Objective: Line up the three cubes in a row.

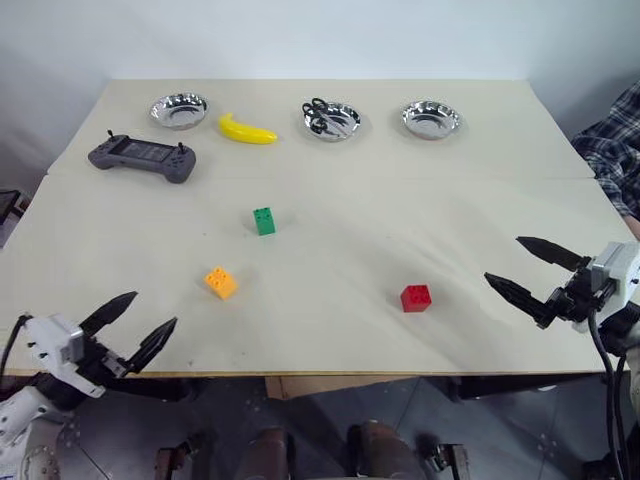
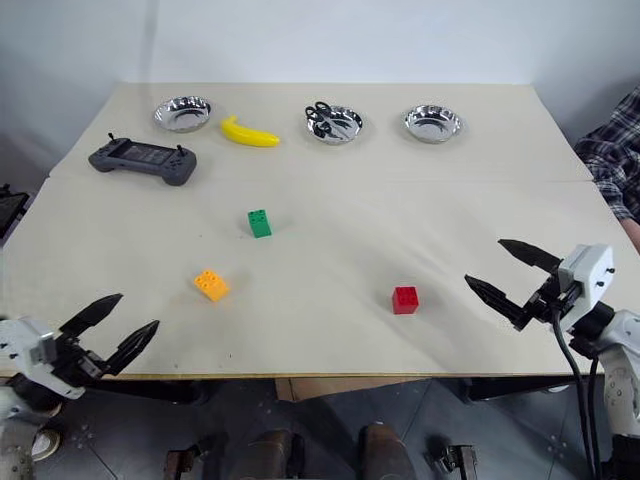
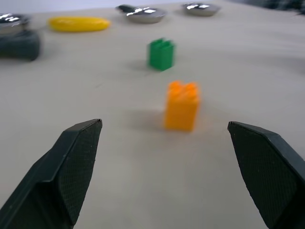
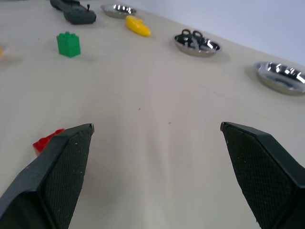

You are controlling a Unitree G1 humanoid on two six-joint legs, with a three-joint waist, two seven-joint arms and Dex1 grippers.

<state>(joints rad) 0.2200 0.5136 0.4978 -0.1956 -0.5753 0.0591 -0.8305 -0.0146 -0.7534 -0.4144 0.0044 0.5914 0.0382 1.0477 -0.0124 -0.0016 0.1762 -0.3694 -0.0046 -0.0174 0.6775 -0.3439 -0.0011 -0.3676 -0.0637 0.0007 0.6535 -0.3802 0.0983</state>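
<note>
Three cubes lie apart on the cream table: the green cube mid-table, the orange-yellow cube nearer and to its left, the red cube to the right. My left gripper hovers at the table's near left corner, open and empty, its fingers aimed toward the orange-yellow cube. My right gripper hangs open and empty at the right edge, well to the right of the red cube.
Along the far edge stand three steel bowls; the middle one holds black scissors. A banana and a grey game controller lie at the far left. A person's plaid sleeve shows at the right.
</note>
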